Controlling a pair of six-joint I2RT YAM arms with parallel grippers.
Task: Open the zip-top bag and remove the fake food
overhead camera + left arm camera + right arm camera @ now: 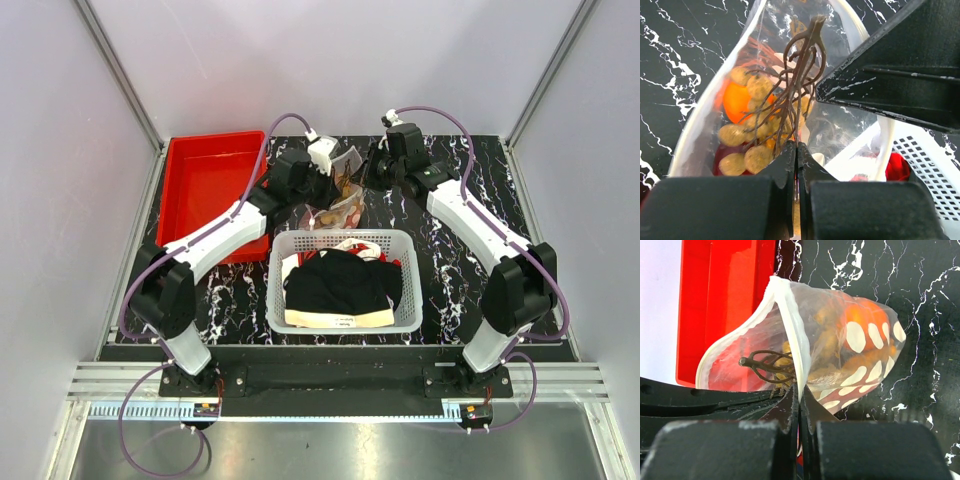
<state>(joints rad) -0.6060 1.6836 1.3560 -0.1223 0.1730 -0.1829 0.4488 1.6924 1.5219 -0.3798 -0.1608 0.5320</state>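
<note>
The zip-top bag (348, 205) is held up by my right gripper, just behind the white basket, with its mouth spread open. My left gripper (330, 188) (796, 147) is shut on the brown stems of the fake food. My right gripper (366, 178) (800, 390) is shut on the white zip strip of the bag (790, 315). The fake food is inside: an orange fruit (736, 100), tan nut-like balls (757, 157) on brown stems (805, 65) (765, 365), and dark red pieces low down. Pale ovals show through the bag wall (856, 336).
A red bin (205, 185) (725, 290) stands at the back left. A white mesh basket (340, 237) (930, 170) holding black and white clothes (335, 280) sits in front of the bag. The table is black marble-patterned (450, 270).
</note>
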